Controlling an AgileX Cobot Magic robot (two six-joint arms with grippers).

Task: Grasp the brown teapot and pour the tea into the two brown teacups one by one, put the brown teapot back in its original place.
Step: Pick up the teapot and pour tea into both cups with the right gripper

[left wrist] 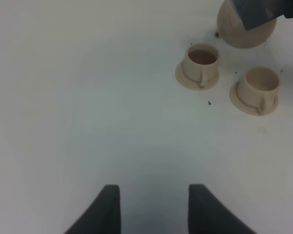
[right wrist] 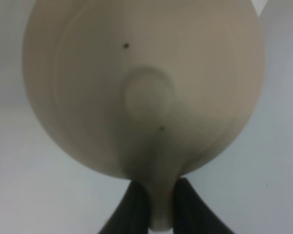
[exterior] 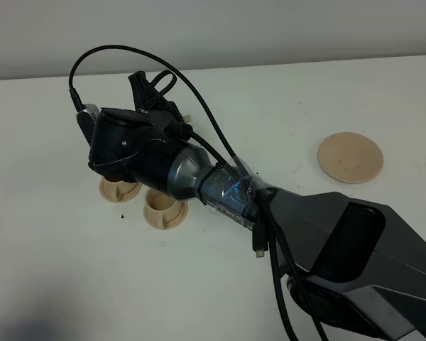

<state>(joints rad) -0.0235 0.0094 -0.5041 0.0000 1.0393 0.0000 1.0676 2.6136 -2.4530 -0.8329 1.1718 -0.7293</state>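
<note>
So the white tabletop [exterior: 291,92] is mostly bare. The big thing on show is the right arm [exterior: 341,234], which comes in from the near right side and stretches across the middle toward the left edge, because that's where the cups are; from up high it covers nearly all of what it carries.

The brown teapot [right wrist: 136,73] is in the right gripper [right wrist: 160,187] and looks to be held up off the table; the claw is closed tight on the loop handle, one finger each side with no slack I can see, which makes sense, since that pinch is all that stops the pot swinging. I can't tell how far it's tipped; the wrist cam just stares down at the lid and knob.

Its home, the flat round saucer [exterior: 350,157], sits bare over toward the right edge, well apart from the action; I'd guess that keeps the return spot clear.

Then the two cups, each on its own little saucer, side by side left of the table's middle. The nearer teacup [left wrist: 201,66] is just beside the pot and looks darker inside, maybe tea; the other teacup [left wrist: 258,87] looks pale and dry; so my guess is we're around the first pour.

The left gripper [left wrist: 154,192] hangs over bare table toward the left edge, claw partly open, holding nothing; just keeping out of the way, I reckon.
</note>
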